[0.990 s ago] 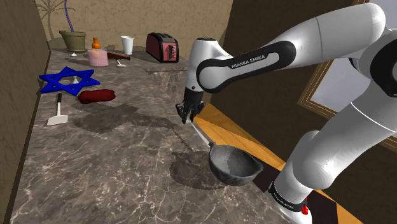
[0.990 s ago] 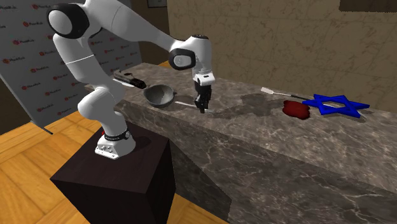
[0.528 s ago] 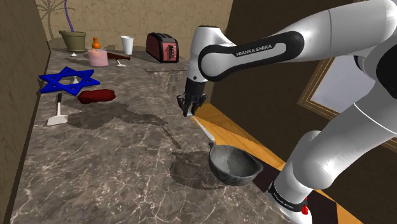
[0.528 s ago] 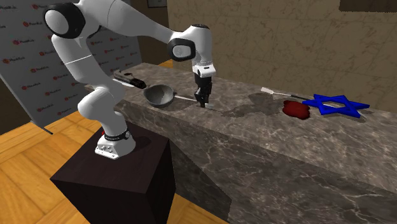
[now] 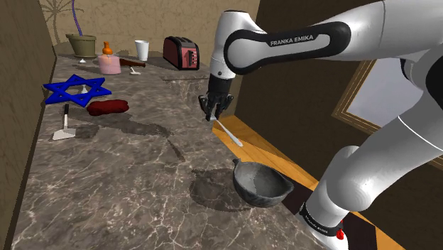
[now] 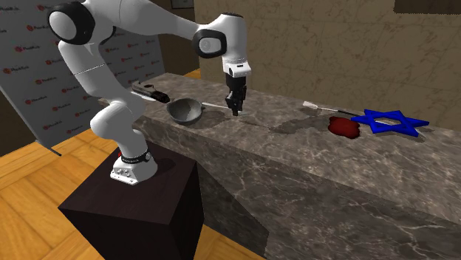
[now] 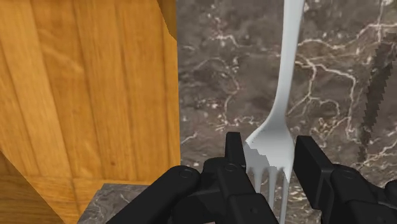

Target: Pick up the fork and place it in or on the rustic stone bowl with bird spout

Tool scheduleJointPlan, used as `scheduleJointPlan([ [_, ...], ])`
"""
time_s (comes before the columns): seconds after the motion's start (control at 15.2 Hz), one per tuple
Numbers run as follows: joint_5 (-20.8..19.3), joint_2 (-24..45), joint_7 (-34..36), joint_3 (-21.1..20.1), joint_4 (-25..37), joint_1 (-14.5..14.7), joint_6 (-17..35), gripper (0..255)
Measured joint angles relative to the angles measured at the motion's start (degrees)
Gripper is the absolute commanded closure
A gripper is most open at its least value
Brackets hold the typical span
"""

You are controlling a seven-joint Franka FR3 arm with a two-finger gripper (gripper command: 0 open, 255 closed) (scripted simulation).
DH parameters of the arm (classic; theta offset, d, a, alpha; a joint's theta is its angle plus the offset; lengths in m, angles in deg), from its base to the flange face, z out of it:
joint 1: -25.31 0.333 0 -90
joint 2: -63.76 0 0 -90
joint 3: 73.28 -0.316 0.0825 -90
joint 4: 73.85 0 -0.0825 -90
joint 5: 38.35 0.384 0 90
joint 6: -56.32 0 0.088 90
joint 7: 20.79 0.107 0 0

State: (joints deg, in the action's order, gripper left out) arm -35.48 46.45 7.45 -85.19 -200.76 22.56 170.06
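- Fork [image 7: 283, 95], pale grey, was clasped at its tine end between the black fingers [image 7: 232, 156]; its handle slanted down and away from them toward the bowl [image 5: 263, 186]
- It hung in the air over the dark marbled tabletop [image 5: 128, 192], close to the tabletop's right edge in the shoulder view; it touched neither tabletop nor bowl
- Dark grey bowl sat at the tabletop's near right corner, just nearer than the fork's handle end
- Well off to the far left lay a blue star [image 5: 74, 89], a dark red lump [image 5: 106, 106] and a spatula [image 5: 64, 133]; a red toaster [image 5: 181, 52] stood at the far end
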Motion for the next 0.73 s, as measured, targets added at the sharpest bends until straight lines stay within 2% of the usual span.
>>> scheduleJointPlan([
  [0.53, -0.1, -0.5, -0.1, 0.3, 5.5, -0.1, -6.0, 255],
  [0.73, 0.8, -4.6, 0.5, -0.1, 2.1, 0.6, -6.7, 255],
])
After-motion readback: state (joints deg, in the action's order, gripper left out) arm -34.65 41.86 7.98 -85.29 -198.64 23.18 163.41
